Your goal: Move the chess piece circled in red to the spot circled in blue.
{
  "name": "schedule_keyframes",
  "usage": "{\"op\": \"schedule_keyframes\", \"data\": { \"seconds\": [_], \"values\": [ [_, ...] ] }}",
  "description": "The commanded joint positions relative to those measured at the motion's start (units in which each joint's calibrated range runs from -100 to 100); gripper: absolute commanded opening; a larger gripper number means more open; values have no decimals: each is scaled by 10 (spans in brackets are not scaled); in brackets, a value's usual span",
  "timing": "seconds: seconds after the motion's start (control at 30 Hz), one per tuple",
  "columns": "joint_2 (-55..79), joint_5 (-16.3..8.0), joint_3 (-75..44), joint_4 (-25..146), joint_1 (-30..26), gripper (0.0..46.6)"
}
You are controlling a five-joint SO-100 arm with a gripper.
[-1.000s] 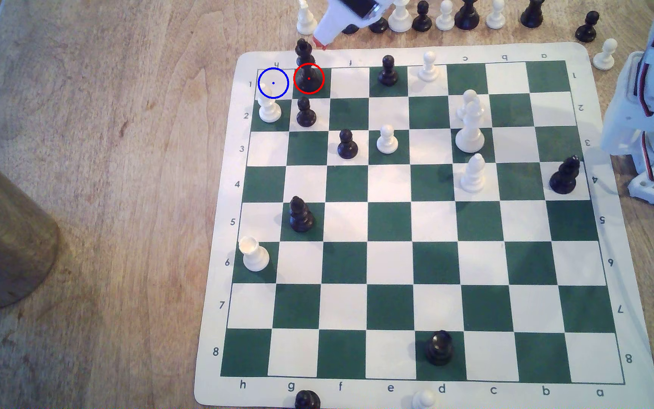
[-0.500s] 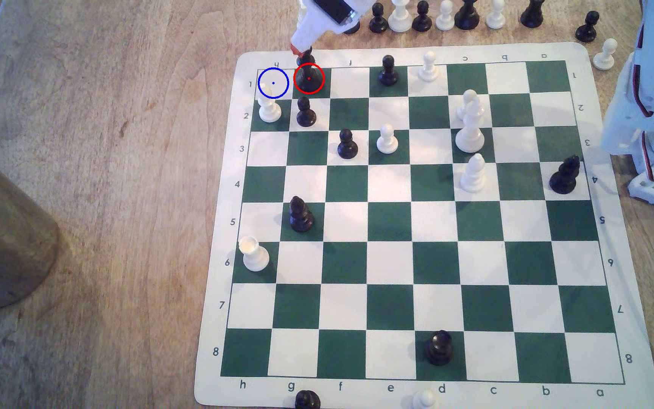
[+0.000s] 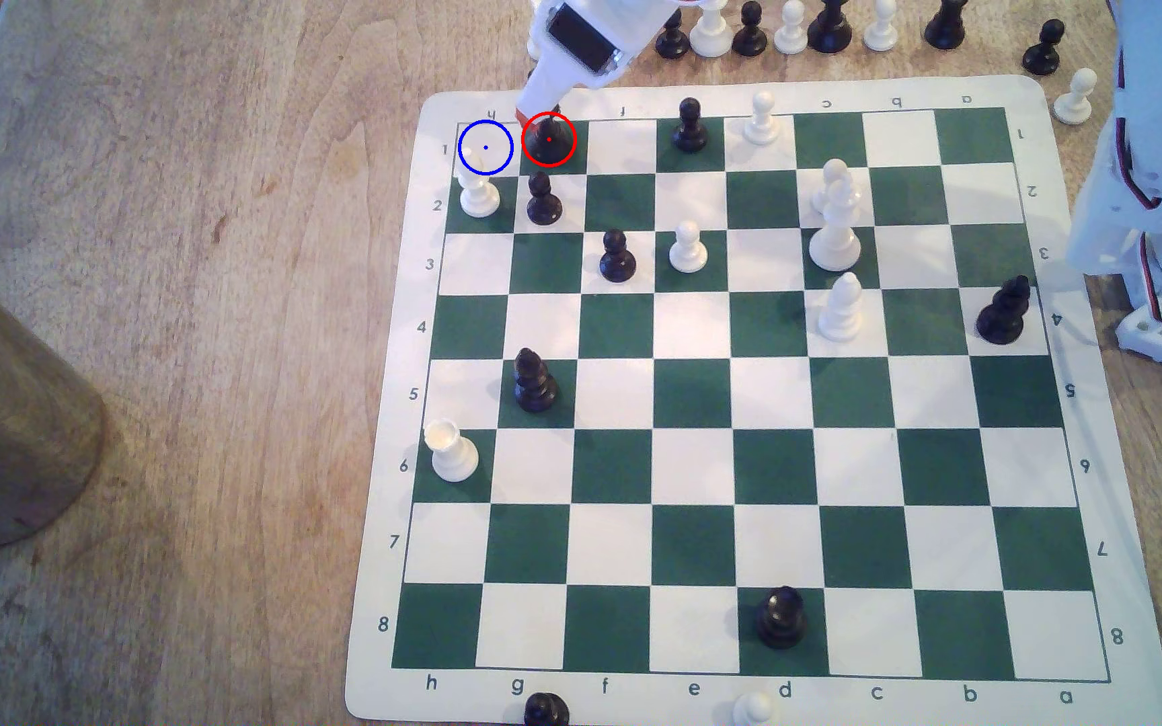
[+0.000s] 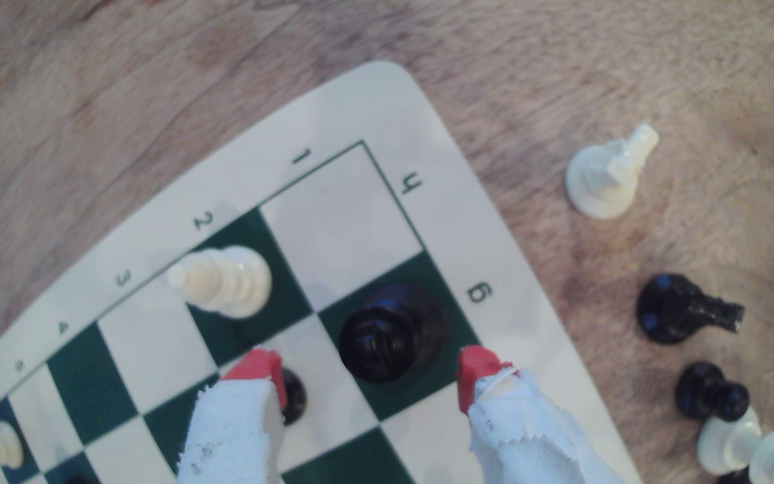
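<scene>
The tall black chess piece circled in red (image 3: 549, 143) stands on dark green square g1 at the board's far left corner in the exterior view; its top is covered by my gripper (image 3: 535, 115). From the wrist camera, the piece (image 4: 392, 332) appears from above between my two red-tipped white fingers (image 4: 259, 372), which stand open on either side of it without touching. The spot circled in blue (image 3: 485, 147) is the bare cream corner square h1 (image 4: 343, 223), just beside the piece.
A white piece (image 3: 479, 192) stands on h2 next to the blue spot, and a black pawn (image 3: 543, 201) on g2. Captured pieces (image 3: 788, 28) line the table beyond the board. A wooden cylinder (image 3: 5, 419) is at the exterior view's left.
My gripper has come down and toward the exterior view's left, from beyond the board's edge to over the red-circled piece, now covering its top. The pieces have not moved.
</scene>
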Motion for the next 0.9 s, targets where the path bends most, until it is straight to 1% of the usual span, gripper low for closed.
{"op": "schedule_keyframes", "data": {
  "seconds": [0.0,0.2,0.4,0.87],
  "values": [
    [-1,-8,-54,-18,-3,200],
    [4,-11,-63,-25,0,199],
    [1,-12,-68,-25,-9,196],
    [9,-9,-88,-21,-11,190]
  ]
}}
